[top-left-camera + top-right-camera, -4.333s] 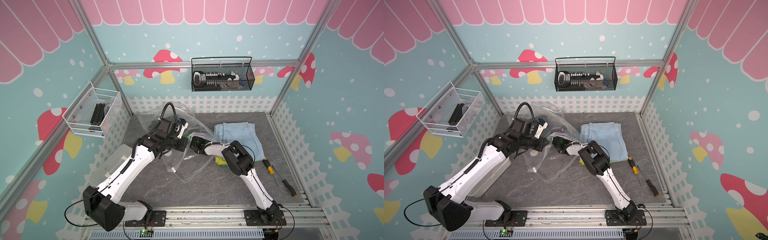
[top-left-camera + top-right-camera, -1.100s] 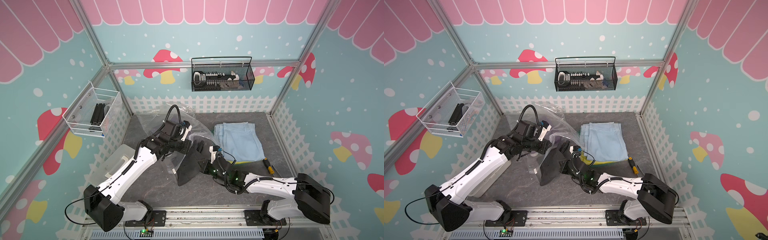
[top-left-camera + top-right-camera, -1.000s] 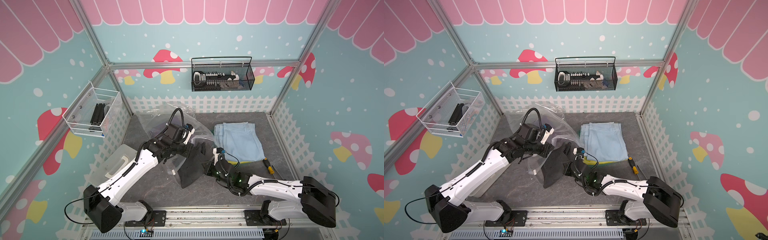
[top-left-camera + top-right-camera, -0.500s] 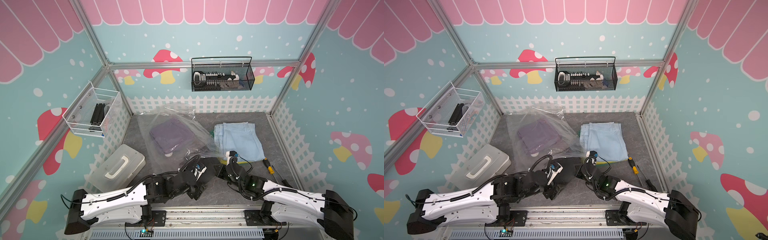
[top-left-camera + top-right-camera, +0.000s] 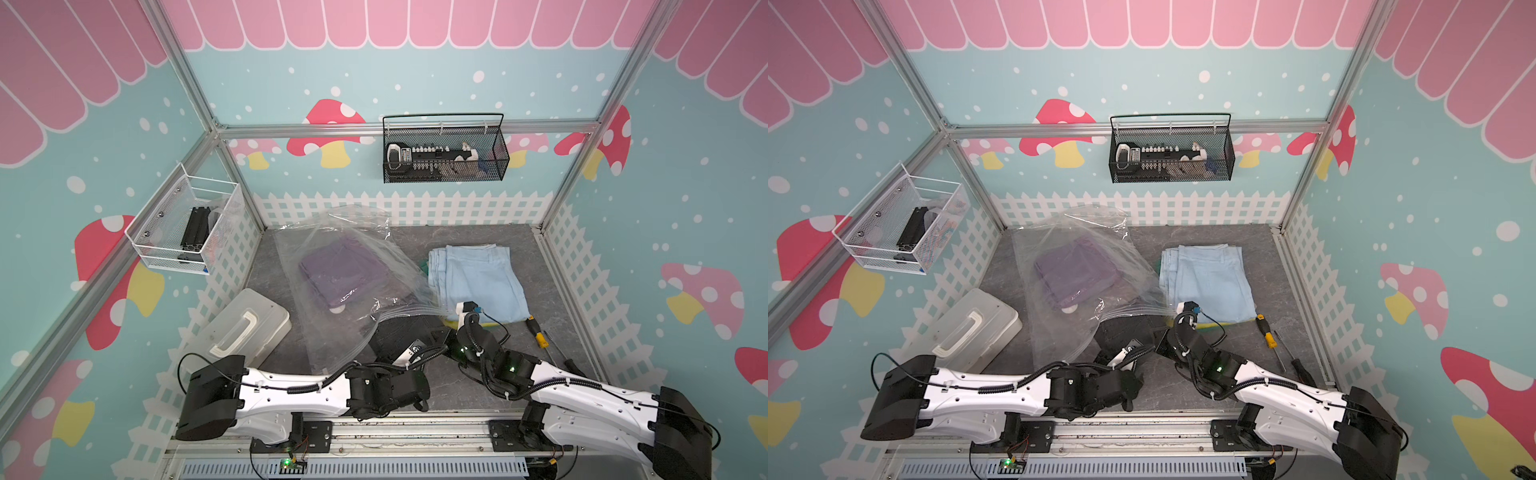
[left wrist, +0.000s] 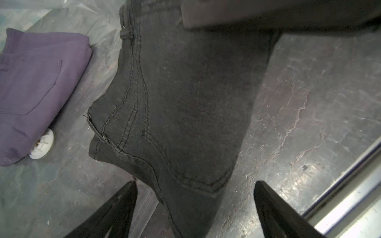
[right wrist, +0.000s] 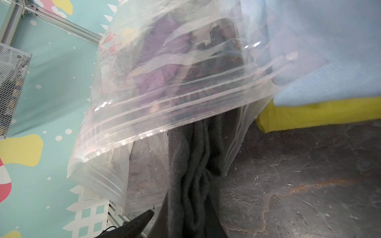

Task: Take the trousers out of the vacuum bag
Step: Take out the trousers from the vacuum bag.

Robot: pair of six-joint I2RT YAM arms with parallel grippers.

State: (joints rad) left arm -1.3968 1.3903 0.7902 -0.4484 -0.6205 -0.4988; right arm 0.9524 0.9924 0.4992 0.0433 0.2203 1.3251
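Observation:
The clear vacuum bag (image 5: 332, 332) lies crinkled mid-table with folded purple trousers (image 5: 340, 270) inside. Dark grey trousers (image 5: 399, 332) stick out from under its ridged zip edge (image 7: 185, 99) toward the front. My right gripper (image 5: 440, 336) is shut on this dark cloth (image 7: 191, 185); only one finger (image 7: 142, 220) shows. My left gripper (image 6: 194, 185) stands open just above the same trousers (image 6: 185, 92), fingers apart on either side of the cloth, gripping nothing. Light blue trousers (image 5: 478, 278) lie outside the bag on yellow ones (image 7: 309, 113).
A translucent box with a white handle (image 5: 241, 328) sits at the front left. Two screwdrivers (image 5: 536, 332) lie by the right fence. A black wire basket (image 5: 444, 153) and a white one (image 5: 187, 228) hang on the walls. The bag's white valve (image 6: 42, 142) is beside the purple trousers.
Both arms have drawn back to the front. The left gripper has let go of the bag and opened. The right gripper has dragged the dark trousers forward; the bag has settled flat.

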